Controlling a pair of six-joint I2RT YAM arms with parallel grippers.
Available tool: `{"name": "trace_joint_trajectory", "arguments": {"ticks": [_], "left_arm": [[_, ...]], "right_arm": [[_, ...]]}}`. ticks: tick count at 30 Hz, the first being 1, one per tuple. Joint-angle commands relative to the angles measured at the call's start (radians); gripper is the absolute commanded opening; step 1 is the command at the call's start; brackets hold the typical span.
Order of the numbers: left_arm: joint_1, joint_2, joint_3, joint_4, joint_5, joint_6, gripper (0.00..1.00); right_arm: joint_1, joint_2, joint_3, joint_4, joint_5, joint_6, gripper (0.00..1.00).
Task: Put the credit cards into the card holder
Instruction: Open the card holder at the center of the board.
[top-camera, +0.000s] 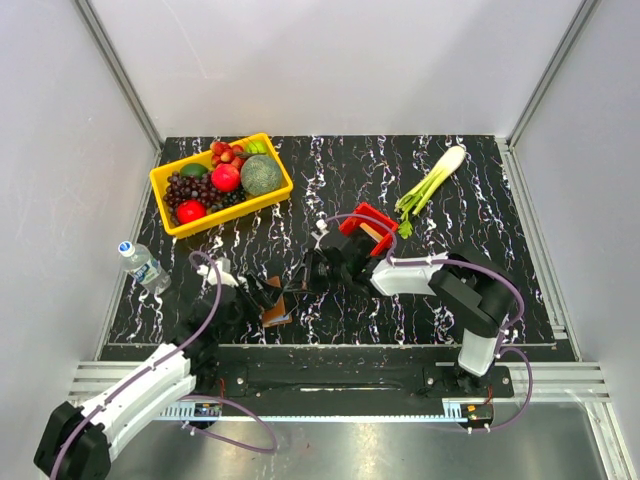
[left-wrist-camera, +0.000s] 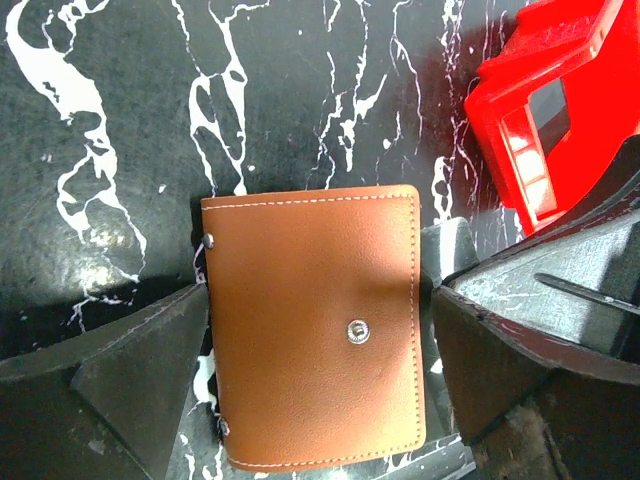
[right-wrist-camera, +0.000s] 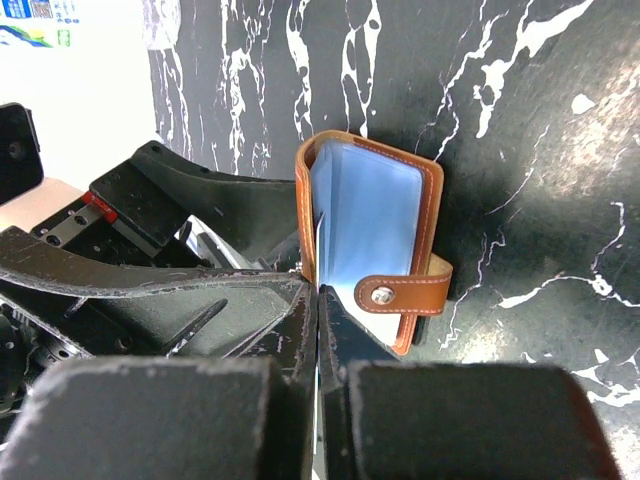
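The brown leather card holder (top-camera: 277, 315) stands open near the table's front edge, with pale blue sleeves (right-wrist-camera: 370, 215) showing in the right wrist view. My left gripper (top-camera: 268, 298) straddles its snap-button cover (left-wrist-camera: 300, 300), fingers tight against both side edges. My right gripper (right-wrist-camera: 320, 290) is shut on a thin whitish credit card (right-wrist-camera: 318, 240), seen edge-on. The card's tip is at the holder's opening, just inside the left cover. The right gripper also shows in the top view (top-camera: 312, 272). Other cards are hidden from view.
A red plastic bin (top-camera: 365, 225) with something tan in it sits just right of the right gripper and shows in the left wrist view (left-wrist-camera: 540, 130). A yellow fruit basket (top-camera: 232, 212) stands back left. A water bottle (top-camera: 143, 265) lies left, a leek (top-camera: 430, 185) back right.
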Motion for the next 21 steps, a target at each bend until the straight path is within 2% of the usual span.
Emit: {"name": "trace_joint_trajectory", "arguments": {"ticks": [1,7,18,21], "left_arm": [[-0.004,0.100,-0.062,0.216,0.139,-0.056,0.99],[-0.004,0.316,-0.048,0.572,0.237,-0.076,0.99],[-0.018,0.624,0.036,0.908,0.365,-0.113,0.99],[-0.029,0.657,0.044,0.951,0.378,-0.116,0.99]], "right_arm": [[0.017,-0.042,-0.003,0.091,-0.023,0.017,0.00],[0.017,-0.088,-0.055,0.111,-0.010,0.020,0.00],[0.005,-0.106,-0.089,0.163,0.012,0.028,0.00],[0.002,-0.100,-0.070,0.151,0.012,0.020,0.00]]}}
